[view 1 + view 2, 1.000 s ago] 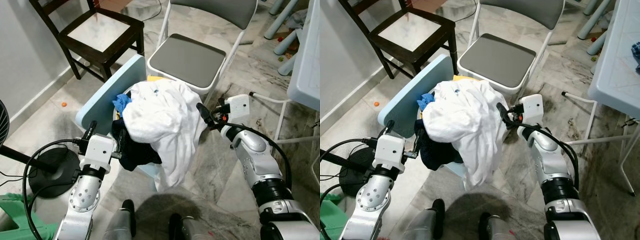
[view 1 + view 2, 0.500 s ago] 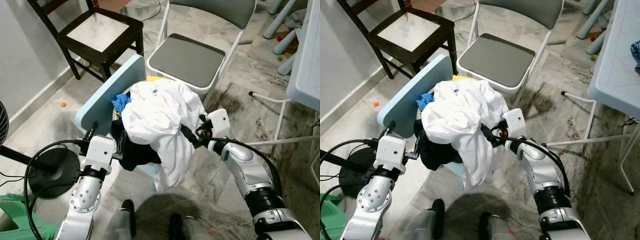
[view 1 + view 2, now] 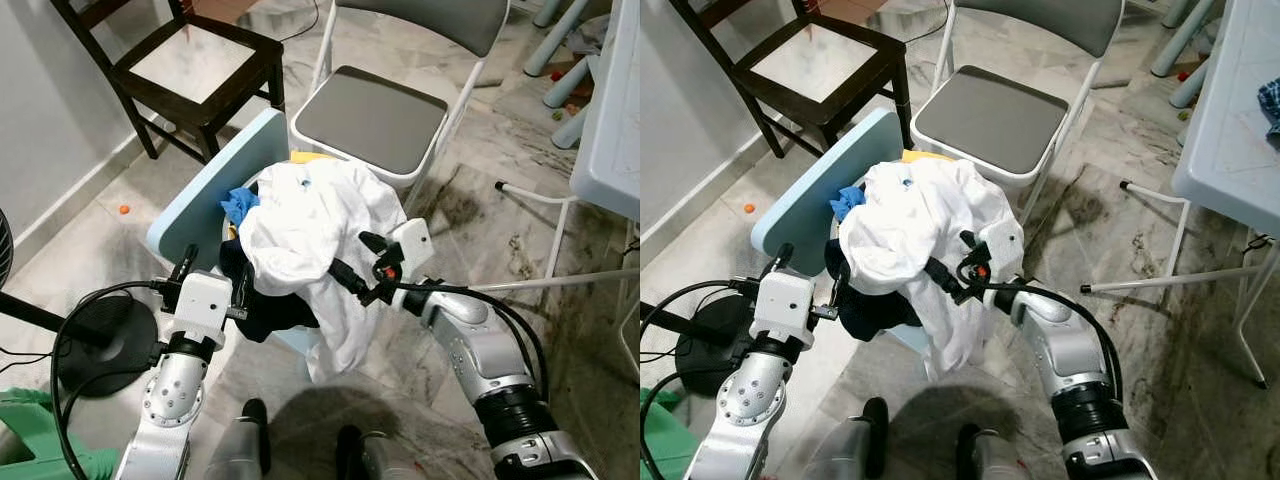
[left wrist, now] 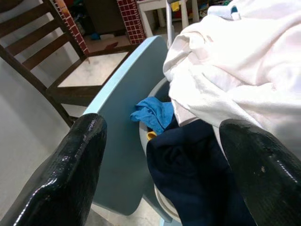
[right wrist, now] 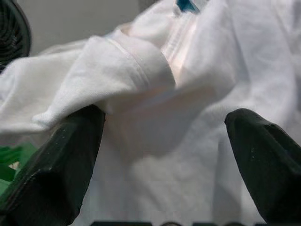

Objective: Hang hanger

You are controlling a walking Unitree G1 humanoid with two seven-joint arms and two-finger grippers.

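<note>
My left hand [image 3: 213, 265] is wide open at the left side of the laundry basket [image 3: 300, 340], close to the dark blue clothes [image 3: 268, 305]. A big white shirt [image 3: 310, 225] lies piled on top. My right hand [image 3: 355, 262] is wide open too, fingers pressed against the shirt's right side. I can't see a hanger.

White garment [image 3: 315, 225], navy cloth [image 3: 268, 305], pale-blue board [image 3: 210, 190], grey-seated chair [image 3: 375, 105].
</note>
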